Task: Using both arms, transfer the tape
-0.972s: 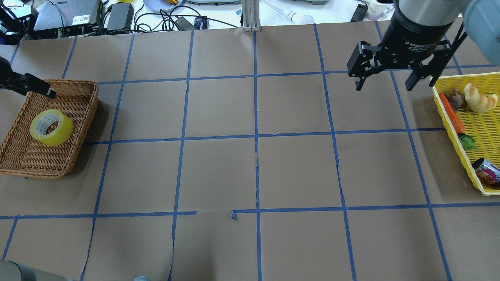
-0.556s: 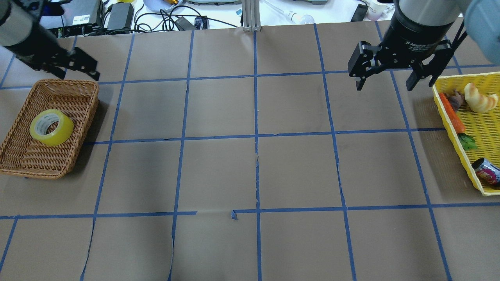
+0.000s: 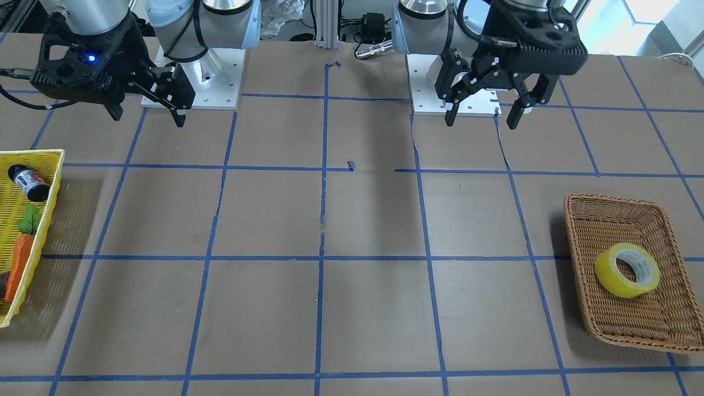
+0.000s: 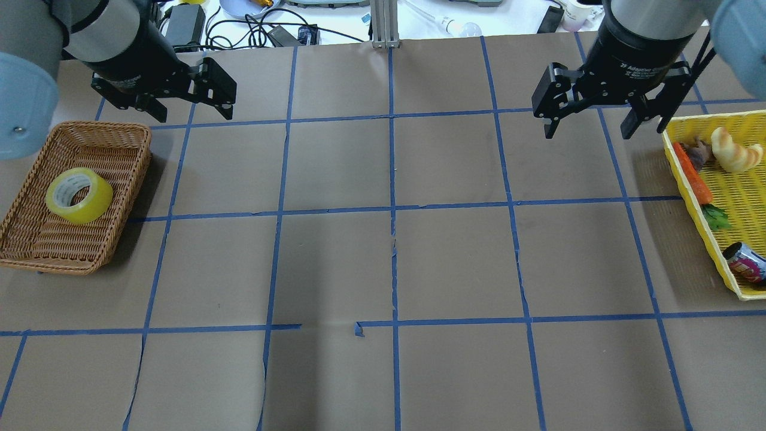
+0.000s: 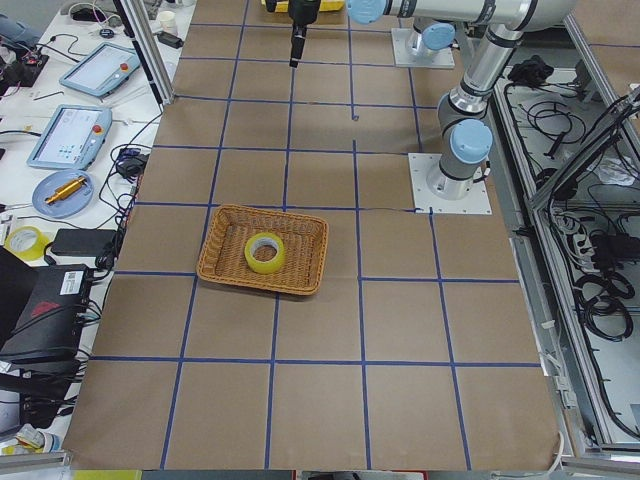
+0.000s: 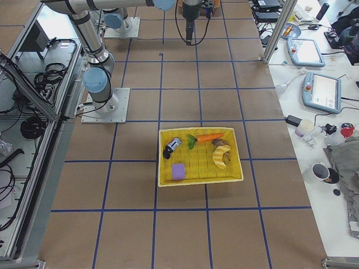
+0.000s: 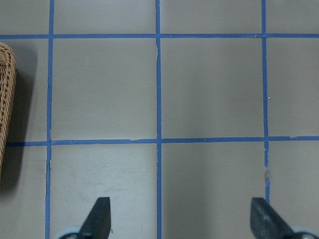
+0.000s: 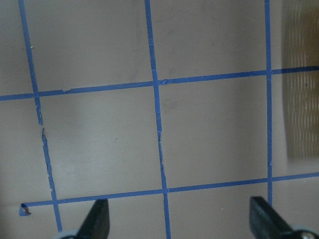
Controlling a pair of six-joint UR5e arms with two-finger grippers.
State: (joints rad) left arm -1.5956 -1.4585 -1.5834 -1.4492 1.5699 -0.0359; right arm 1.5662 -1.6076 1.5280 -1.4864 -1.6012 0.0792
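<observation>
Overhead exterior view, entry one: the tape point(image 4: 79, 195), a yellow roll with a white core, is recorded lying flat inside the wicker basket point(image 4: 136, 173) at the left edge of the frame, touched by neither gripper. The left gripper point(image 4: 192, 112) is found at the upper left of the frame, above and to the right of the basket's upper right corner and apart from the roll. Its fingers are spread wide and nothing is held; in the left wrist view both fingertips are seen over bare paper. The right gripper point(image 4: 587, 134) is listed at the upper right, likewise spread wide and empty, just left of the yellow tray point(image 4: 688, 191). In that tray, at the right edge, a carrot point(image 4: 693, 173), a croissant-shaped piece point(image 4: 733, 149) and a small can point(image 4: 745, 262) are kept. The table is covered in brown paper point(image 4: 335, 269) marked by blue grid lines point(image 4: 392, 179).
</observation>
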